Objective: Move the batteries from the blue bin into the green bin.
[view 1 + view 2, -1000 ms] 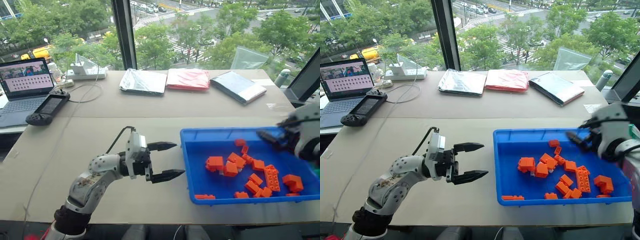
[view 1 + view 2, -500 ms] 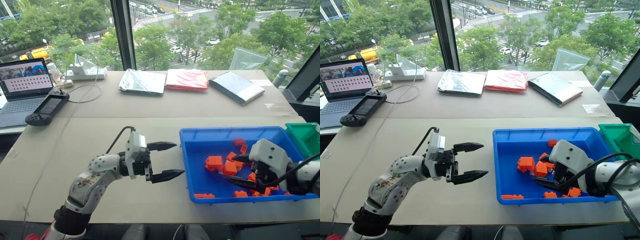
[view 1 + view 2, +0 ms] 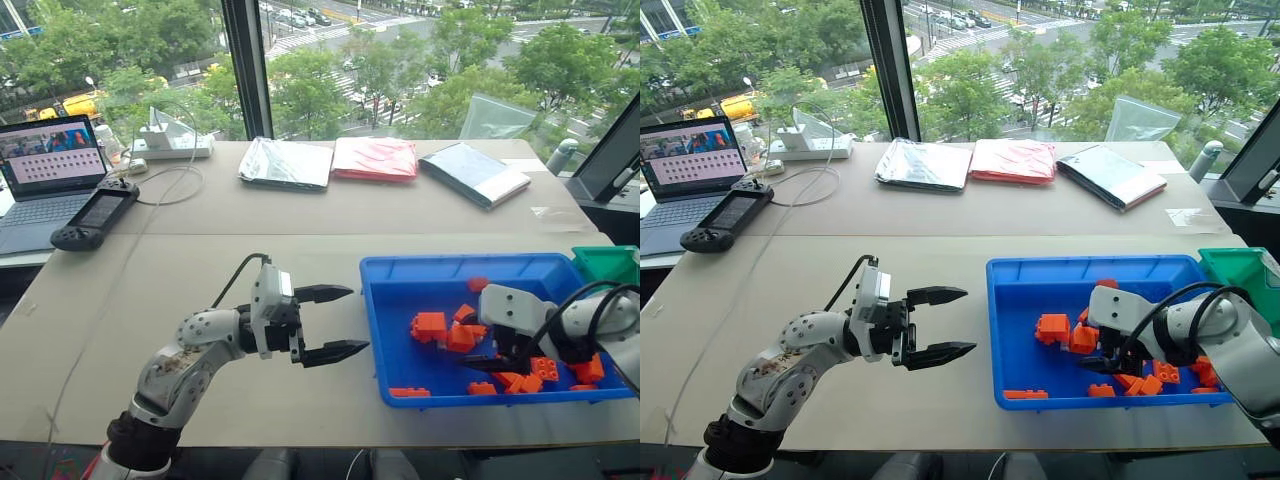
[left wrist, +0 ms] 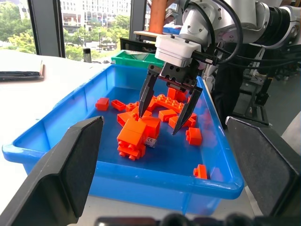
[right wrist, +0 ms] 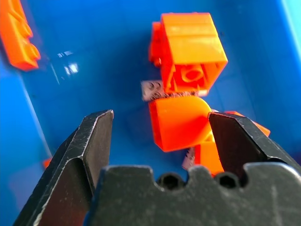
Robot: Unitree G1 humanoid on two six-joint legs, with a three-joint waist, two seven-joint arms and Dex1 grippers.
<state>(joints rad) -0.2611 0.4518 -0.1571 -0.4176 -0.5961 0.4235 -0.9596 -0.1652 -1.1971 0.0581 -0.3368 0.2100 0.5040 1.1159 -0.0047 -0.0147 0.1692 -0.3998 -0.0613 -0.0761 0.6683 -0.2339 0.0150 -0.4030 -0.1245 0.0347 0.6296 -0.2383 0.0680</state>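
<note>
Head views: right gripper (image 3: 492,361) part open, empty, down in blue bin (image 3: 400,285); green bin (image 3: 605,262) beyond it. Left wrist: same open jaws over orange bricks (image 4: 138,134). Right wrist: battery (image 5: 151,89) ahead, brick-wedged, so could easily pinch brick instead.

My table (image 3: 200,300) is a wide beige top under bright daylight. Beyond its far edge, tall windows (image 3: 400,60) with dark frames look down on green trees (image 3: 330,85) and a street, and a second table (image 3: 15,255) adjoins on my left
</note>
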